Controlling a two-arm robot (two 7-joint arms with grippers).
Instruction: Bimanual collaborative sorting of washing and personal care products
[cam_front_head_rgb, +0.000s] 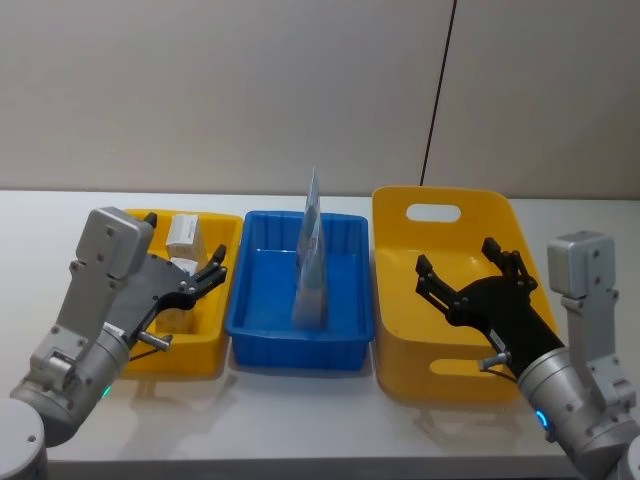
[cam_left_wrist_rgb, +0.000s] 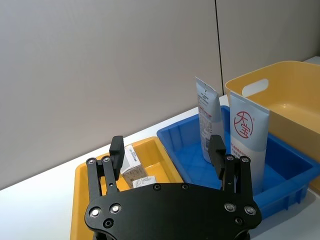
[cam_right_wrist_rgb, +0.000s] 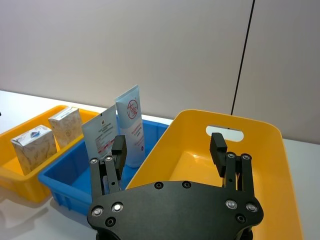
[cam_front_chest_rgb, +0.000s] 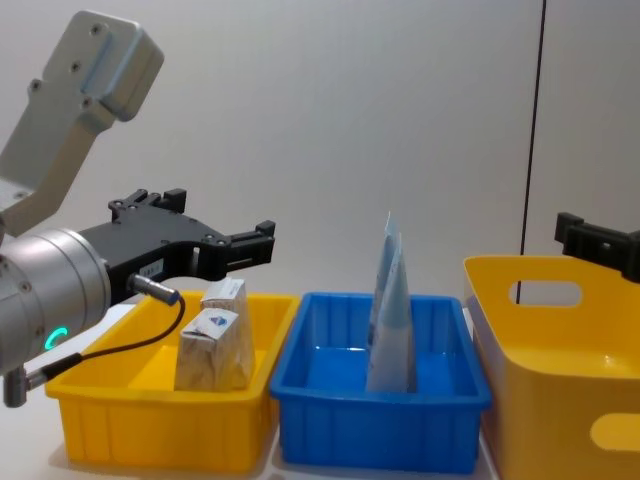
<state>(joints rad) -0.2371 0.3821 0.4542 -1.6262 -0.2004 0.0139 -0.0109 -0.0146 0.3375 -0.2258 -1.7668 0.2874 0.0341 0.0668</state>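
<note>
Two boxed products sit in the small yellow tray (cam_front_head_rgb: 205, 345): a white patterned cube pack (cam_right_wrist_rgb: 34, 147) with a blue logo and a beige box (cam_right_wrist_rgb: 65, 126). Two tubes stand upright, close together, in the blue tray (cam_front_head_rgb: 300, 345): a cream tube (cam_left_wrist_rgb: 246, 140) with a red mark and a pale blue tube (cam_left_wrist_rgb: 209, 122). My left gripper (cam_front_head_rgb: 210, 272) hovers open and empty above the small yellow tray, next to the boxes. My right gripper (cam_front_head_rgb: 458, 262) hangs open and empty over the large yellow basket (cam_front_head_rgb: 440, 375).
The three containers stand side by side on a white table (cam_front_head_rgb: 300, 420), the basket tallest at the right. A grey wall with a dark vertical seam (cam_front_head_rgb: 440, 90) rises close behind them. Bare table lies in front of the trays.
</note>
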